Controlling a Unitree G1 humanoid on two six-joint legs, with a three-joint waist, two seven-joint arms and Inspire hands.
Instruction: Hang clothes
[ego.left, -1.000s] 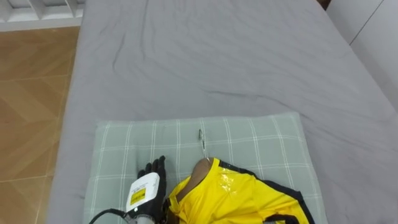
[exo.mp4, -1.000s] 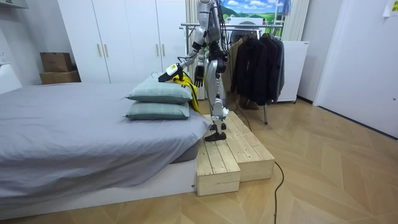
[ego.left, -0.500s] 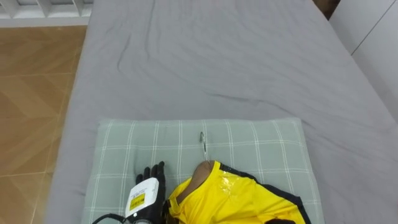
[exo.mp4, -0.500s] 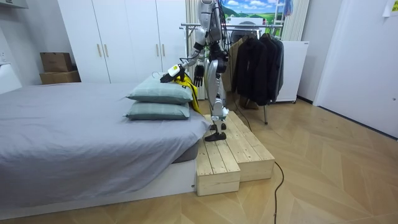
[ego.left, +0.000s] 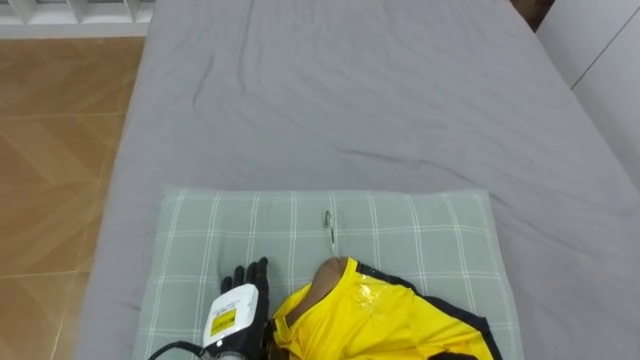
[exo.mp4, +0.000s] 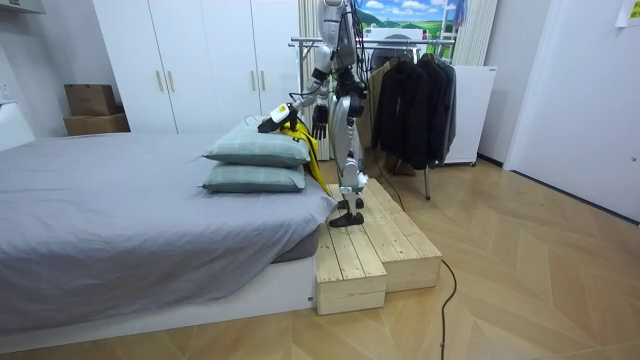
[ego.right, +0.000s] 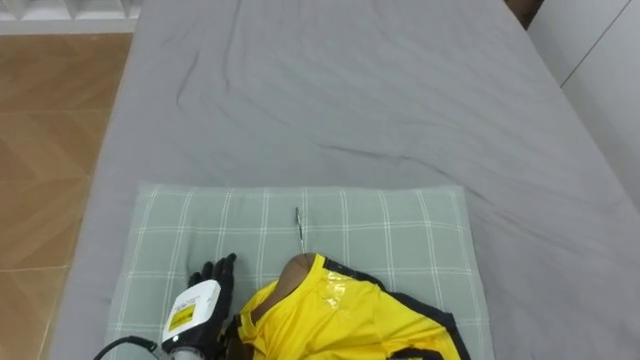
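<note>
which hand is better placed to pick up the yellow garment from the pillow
Left. The left hand lies open on the green checked pillow, right beside the yellow garment and near its hanger hook. The right hand hangs by the robot's hip in the room view, away from the pillow.

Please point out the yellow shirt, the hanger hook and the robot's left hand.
yellow shirt (ego.left: 385, 318): left eye view, on the cloth below the collar.
hanger hook (ego.left: 327, 227): left eye view, on the metal shank above the collar.
left hand (ego.left: 245, 282): left eye view, on its dark fingers.
</note>
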